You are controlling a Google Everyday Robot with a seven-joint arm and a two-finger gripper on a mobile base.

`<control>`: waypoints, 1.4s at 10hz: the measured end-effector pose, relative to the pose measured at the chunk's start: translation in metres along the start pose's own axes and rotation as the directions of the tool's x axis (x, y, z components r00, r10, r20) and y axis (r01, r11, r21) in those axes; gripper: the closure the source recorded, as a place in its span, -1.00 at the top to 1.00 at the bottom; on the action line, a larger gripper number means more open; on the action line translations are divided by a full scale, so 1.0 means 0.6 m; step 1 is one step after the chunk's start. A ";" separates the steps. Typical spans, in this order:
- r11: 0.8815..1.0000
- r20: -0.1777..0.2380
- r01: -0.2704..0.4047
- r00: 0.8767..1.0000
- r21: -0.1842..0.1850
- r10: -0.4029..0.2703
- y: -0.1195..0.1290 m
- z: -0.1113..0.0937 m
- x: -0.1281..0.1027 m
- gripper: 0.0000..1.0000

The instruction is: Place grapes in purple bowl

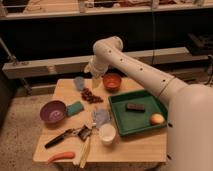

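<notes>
Grapes (91,96) loose on the tabletop (135,146), toward the back, a dark reddish clump. Well apart to the front-left, purple bowl (53,111), upright, with a teal sponge (75,108) just beside its right rim. Right behind and above the clump, pincer (95,81), pointed downward, high over the berries, between a small blue cup (79,82) and an orange-red bowl (112,81); spread or clenched, cannot tell, and no contact with the berries. White arm (140,70) rising from the bulky body at the right, slanting up to a bent joint beyond the far edge, then folded steeply down to the wrist. Right of the clump, green tray (142,122) with a dark bar (134,106) and a yellow-orange fruit (157,119). Nearer the front, grey cloth (101,117), white cup (106,134), black-handled tool (62,137), carrot (61,157). Body cut off at the right and lower edges; outline of the pincer hard to separate from the pale wood behind it.
</notes>
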 end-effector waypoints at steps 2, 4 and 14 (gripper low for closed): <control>0.999 -0.002 -0.038 0.999 -0.013 0.038 0.006 0.024 0.013 0.30; 0.997 -0.006 -0.072 0.997 -0.036 0.072 0.012 0.063 0.023 0.30; 0.966 0.020 -0.204 0.977 -0.158 0.210 0.038 0.213 0.034 0.30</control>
